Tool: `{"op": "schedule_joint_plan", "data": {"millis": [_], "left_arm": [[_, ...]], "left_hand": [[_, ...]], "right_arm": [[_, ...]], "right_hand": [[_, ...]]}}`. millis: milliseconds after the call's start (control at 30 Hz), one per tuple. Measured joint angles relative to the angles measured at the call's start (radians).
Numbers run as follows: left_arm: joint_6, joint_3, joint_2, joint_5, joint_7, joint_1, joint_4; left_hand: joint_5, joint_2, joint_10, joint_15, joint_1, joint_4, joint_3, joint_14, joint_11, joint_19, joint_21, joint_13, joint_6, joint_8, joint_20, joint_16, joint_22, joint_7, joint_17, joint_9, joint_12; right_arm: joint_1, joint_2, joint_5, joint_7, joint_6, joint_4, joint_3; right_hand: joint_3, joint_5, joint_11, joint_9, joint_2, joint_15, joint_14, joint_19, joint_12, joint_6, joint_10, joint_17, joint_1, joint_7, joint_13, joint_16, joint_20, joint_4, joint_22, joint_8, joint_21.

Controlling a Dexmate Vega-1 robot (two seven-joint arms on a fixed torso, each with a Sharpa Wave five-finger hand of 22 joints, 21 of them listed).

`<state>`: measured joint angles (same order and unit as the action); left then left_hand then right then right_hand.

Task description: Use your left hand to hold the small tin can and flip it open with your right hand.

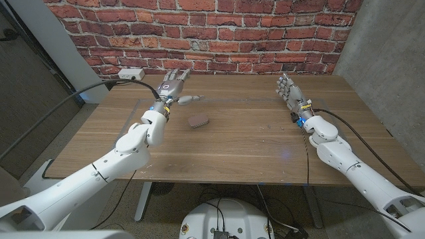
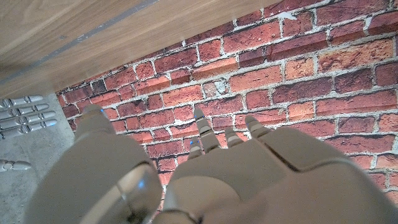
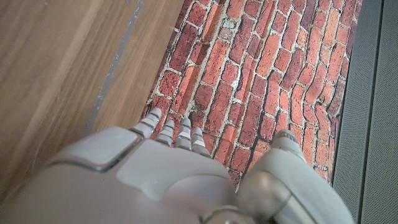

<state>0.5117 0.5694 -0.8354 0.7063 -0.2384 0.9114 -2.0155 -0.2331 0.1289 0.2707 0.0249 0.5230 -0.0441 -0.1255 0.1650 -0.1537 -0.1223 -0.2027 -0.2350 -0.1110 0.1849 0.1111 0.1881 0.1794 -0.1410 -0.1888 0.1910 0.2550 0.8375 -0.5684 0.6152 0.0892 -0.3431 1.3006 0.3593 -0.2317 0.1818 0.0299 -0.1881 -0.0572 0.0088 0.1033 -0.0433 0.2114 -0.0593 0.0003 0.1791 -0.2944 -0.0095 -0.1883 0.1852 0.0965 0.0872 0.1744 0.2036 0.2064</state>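
Note:
The small tin can [image 1: 198,121] is a flat brownish tin lying on the wooden table [image 1: 239,143] left of the middle. My left hand [image 1: 174,86] is raised beyond it toward the back edge, fingers spread and thumb pointing toward the middle, holding nothing. My right hand [image 1: 291,89] stands far to the can's right near the back edge, fingers straight and apart, empty. In the left wrist view my left hand [image 2: 205,180] faces the brick wall [image 2: 280,93], and the right hand's fingers [image 2: 25,112] show at the edge. The right wrist view has my right hand [image 3: 168,174] over the table's back edge.
A white power strip [image 1: 130,74] with a black cable lies at the table's back left corner. A red brick wall [image 1: 212,33] stands close behind the table. A grey panel [image 1: 392,60] closes off the right side.

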Motion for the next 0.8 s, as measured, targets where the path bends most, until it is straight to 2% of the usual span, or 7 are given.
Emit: {"op": "schedule_joint_plan", "data": {"millis": [33, 200, 233, 433, 667, 800], "left_arm": [[0.011, 0.019, -0.006, 0.012, 0.022, -0.017, -0.01], [0.06, 0.019, -0.006, 0.064, 0.113, -0.017, -0.01], [0.062, 0.058, -0.008, 0.067, 0.118, -0.056, -0.022], [0.111, 0.084, -0.008, 0.123, 0.217, -0.08, -0.026], [0.132, 0.104, -0.005, 0.155, 0.25, -0.094, -0.026], [0.145, 0.108, -0.008, 0.178, 0.263, -0.09, -0.03]], "left_hand": [[0.0, -0.001, 0.001, 0.0, 0.001, 0.0, 0.0, 0.0, -0.001, 0.0, 0.0, 0.0, 0.0, 0.0, 0.0, 0.0, 0.0, 0.0, 0.0, 0.0, 0.0], [-0.004, -0.007, 0.016, 0.0, 0.007, -0.003, 0.003, 0.0, -0.016, 0.0, 0.0, 0.0, -0.034, 0.0, 0.0, 0.0, 0.0, -0.019, 0.0, 0.0, 0.0], [-0.004, -0.011, 0.016, 0.0, 0.011, -0.003, 0.003, 0.0, -0.016, -0.003, 0.0, 0.0, -0.037, 0.0, 0.004, 0.0, 0.0, -0.022, 0.0, 0.0, 0.0], [-0.007, -0.011, 0.011, -0.005, 0.011, -0.001, 0.01, 0.005, -0.02, -0.014, 0.01, -0.004, -0.038, 0.0, 0.009, 0.0, 0.0, -0.023, 0.0, 0.0, -0.001], [-0.011, -0.011, -0.004, -0.005, 0.011, -0.006, 0.014, 0.005, -0.02, -0.05, 0.014, -0.005, -0.039, 0.004, -0.022, -0.007, 0.0, -0.014, 0.0, 0.0, -0.008], [-0.011, -0.011, 0.033, -0.005, 0.017, -0.008, 0.016, 0.005, -0.025, -0.049, 0.014, -0.005, -0.034, 0.009, -0.036, -0.002, 0.0, -0.008, 0.002, 0.0, 0.0]], "right_arm": [[-0.001, 0.002, -0.002, 0.005, -0.02, -0.004, 0.0], [-0.005, 0.007, -0.002, 0.005, -0.02, -0.014, 0.0], [-0.005, 0.007, -0.009, 0.008, -0.038, -0.015, 0.0], [-0.005, 0.009, -0.013, 0.007, -0.047, -0.016, 0.0], [-0.005, 0.007, -0.018, 0.009, -0.059, -0.017, 0.001], [-0.004, 0.003, -0.019, 0.021, -0.061, -0.015, 0.004]], "right_hand": [[0.0, 0.0, 0.0, 0.0, 0.0, 0.0, 0.0, 0.0, 0.0, 0.0, 0.0, 0.0, 0.0, 0.0, 0.0, 0.0, 0.0, 0.0, 0.0, 0.0, 0.0], [0.0, 0.0, 0.0, 0.0, 0.0, 0.0, 0.0, 0.0, 0.0, 0.0, 0.0, 0.0, 0.0, 0.0, 0.0, 0.0, 0.0, 0.0, 0.0, 0.0, 0.0], [0.0, 0.0, 0.0, 0.0, 0.0, 0.0, 0.0, 0.0, 0.0, 0.0, 0.0, 0.0, 0.0, 0.0, 0.0, 0.0, 0.0, 0.0, 0.0, 0.0, 0.0], [0.0, 0.0, 0.0, 0.0, 0.0, 0.0, 0.0, 0.0, 0.0, 0.0, 0.0, 0.0, 0.0, 0.0, 0.0, 0.0, 0.0, 0.0, 0.0, 0.0, 0.0], [0.003, 0.0, 0.0, 0.0, 0.0, -0.004, 0.004, 0.0, 0.0, 0.0, 0.0, 0.0, 0.0, 0.0, 0.0, 0.0, 0.0, 0.003, 0.0, 0.0, -0.007], [0.003, 0.0, -0.003, 0.0, 0.0, -0.005, 0.01, -0.008, 0.0, 0.0, -0.003, 0.0, 0.0, 0.0, 0.0, 0.0, 0.007, 0.003, 0.0, 0.0, -0.011]]}}
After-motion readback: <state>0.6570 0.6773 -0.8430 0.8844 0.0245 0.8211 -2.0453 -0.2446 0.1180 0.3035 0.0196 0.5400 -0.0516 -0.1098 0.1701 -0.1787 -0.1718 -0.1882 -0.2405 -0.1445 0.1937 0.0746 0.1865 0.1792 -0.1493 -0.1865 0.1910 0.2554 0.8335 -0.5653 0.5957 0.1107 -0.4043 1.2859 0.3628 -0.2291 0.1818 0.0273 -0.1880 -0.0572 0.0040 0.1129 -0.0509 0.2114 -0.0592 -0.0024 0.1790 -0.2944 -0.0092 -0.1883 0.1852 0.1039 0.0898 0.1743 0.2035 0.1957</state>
